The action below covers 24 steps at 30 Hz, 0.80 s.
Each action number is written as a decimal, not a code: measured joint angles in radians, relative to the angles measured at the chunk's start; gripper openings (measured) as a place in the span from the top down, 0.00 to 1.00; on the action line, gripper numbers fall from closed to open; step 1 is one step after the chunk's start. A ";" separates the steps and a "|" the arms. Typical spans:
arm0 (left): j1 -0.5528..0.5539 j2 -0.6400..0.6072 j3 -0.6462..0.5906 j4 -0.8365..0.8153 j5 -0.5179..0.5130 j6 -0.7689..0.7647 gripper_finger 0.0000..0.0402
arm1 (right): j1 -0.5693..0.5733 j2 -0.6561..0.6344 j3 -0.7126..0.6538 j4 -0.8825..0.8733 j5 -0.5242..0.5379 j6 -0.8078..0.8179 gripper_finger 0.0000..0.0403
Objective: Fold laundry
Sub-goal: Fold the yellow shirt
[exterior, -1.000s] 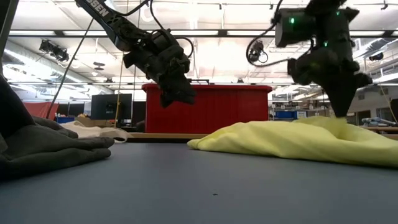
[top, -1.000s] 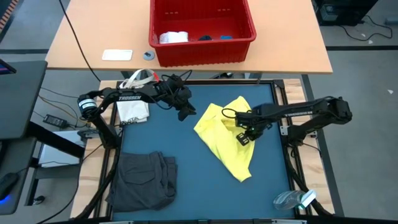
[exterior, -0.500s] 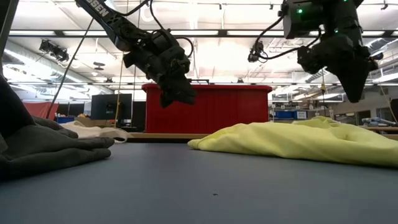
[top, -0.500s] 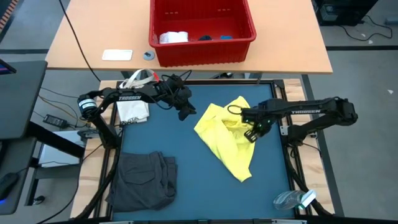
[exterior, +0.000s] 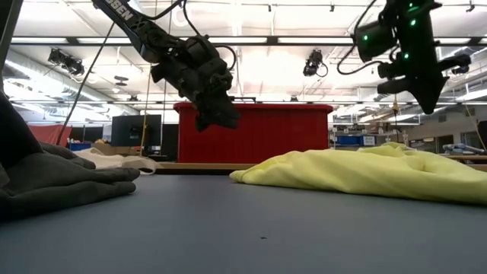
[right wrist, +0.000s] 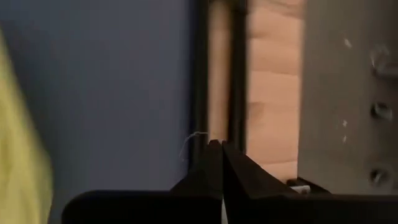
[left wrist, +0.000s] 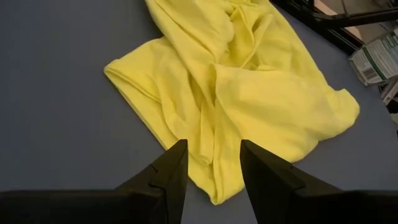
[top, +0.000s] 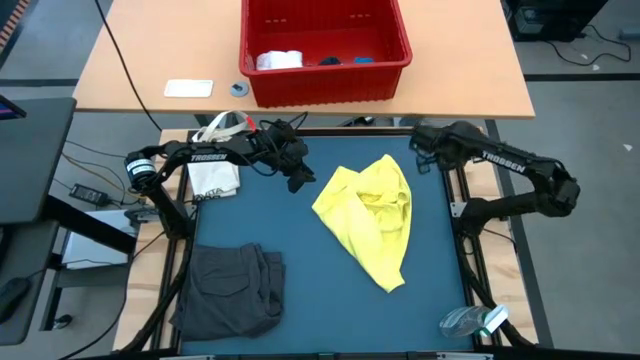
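Observation:
The yellow T-shirt (top: 368, 215) lies crumpled on the blue mat, right of centre, and also shows in the left wrist view (left wrist: 249, 93) and the low view (exterior: 365, 171). A dark grey garment (top: 232, 290) lies folded at the near left. My left gripper (top: 300, 183) hangs open above the mat, left of the shirt, with nothing between its fingers (left wrist: 212, 144). My right gripper (top: 420, 160) is shut and empty, raised over the mat's far right corner (right wrist: 221, 146).
A red basket (top: 325, 85) holding a white cloth (top: 278, 60) and a small blue piece (top: 363, 60) stands on the wooden table beyond the mat. A white bag with straps (top: 214, 172) lies at the far left. A crumpled clear plastic item (top: 470, 322) sits at the near right corner.
My right gripper has risen off the yellow T-shirt and swung toward the table's far right corner, rolling and tipping as it went, fingers shut throughout. The shirt stays crumpled on the mat.

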 joint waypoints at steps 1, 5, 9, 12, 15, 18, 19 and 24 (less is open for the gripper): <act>0.000 0.000 0.000 0.000 0.000 0.000 0.62 | -0.040 0.000 0.000 0.002 0.025 0.033 0.99; 0.000 0.000 0.000 -0.003 0.000 -0.007 0.62 | -0.191 0.000 0.000 -0.010 0.108 0.189 0.99; 0.000 0.000 0.000 -0.026 0.000 -0.015 0.62 | -0.317 0.000 0.000 -0.010 0.106 0.261 0.95; 0.001 0.000 0.000 -0.044 -0.001 -0.021 0.62 | -0.386 0.000 0.000 -0.006 0.058 0.231 0.88; 0.007 0.000 0.000 -0.051 -0.017 -0.025 0.62 | -0.422 0.000 0.000 -0.010 0.052 0.188 0.77; 0.021 0.000 0.000 -0.057 -0.018 -0.026 0.62 | -0.449 0.000 -0.001 -0.025 0.041 0.189 0.65; 0.025 0.000 0.000 -0.059 -0.018 -0.025 0.62 | -0.454 0.000 -0.001 -0.023 0.020 0.191 0.61; 0.048 0.000 0.000 -0.071 -0.018 -0.025 0.62 | -0.455 0.000 -0.004 -0.018 -0.059 0.077 0.48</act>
